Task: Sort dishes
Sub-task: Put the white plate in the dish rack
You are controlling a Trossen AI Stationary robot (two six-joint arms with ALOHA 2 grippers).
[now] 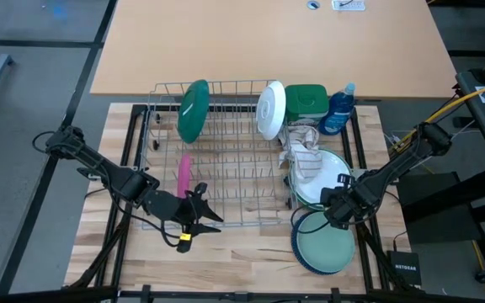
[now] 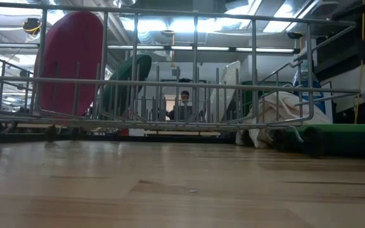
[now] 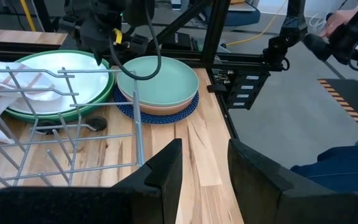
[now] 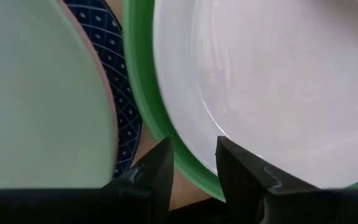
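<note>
Ceiling lights [image 2: 170, 25] are glowing over the room, a person [image 2: 184, 105] is sitting far back, grey floor [image 1: 32, 76] is showing around the tan tabletop [image 1: 268, 46].

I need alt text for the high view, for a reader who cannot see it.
A wire dish rack on a wooden table holds upright dark green, white and pink plates. The left pincer is beside the rack; the right pincer hovers over stacked plates.

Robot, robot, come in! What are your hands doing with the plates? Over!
Left hand open, empty, at rack front. Right hand open over white plate rim, nothing gripped. Cloth drapes plate stack.
</note>
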